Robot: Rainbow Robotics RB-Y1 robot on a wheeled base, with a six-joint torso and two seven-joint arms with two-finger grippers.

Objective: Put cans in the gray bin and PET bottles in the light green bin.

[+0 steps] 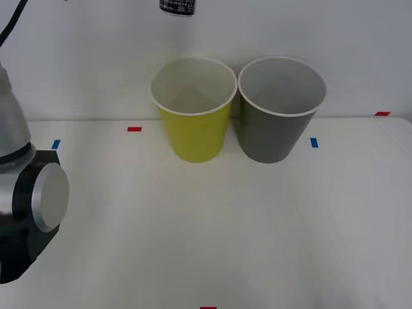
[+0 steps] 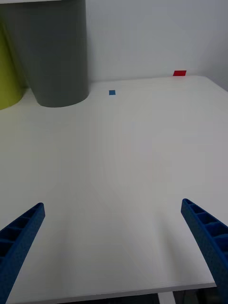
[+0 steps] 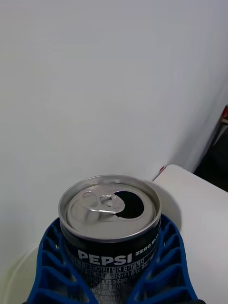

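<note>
While the left gripper hugs the can tight in its blue jaws, the right gripper hangs wide open over the white counter. Both bins stand side by side at the back, the light green bin touching the gray bin.

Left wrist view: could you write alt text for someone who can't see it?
A black Pepsi can with an opened silver top stands upright, gripped between the left gripper's blue ribbed fingers. Behind it are a plain white wall and a corner of the white table.
</note>
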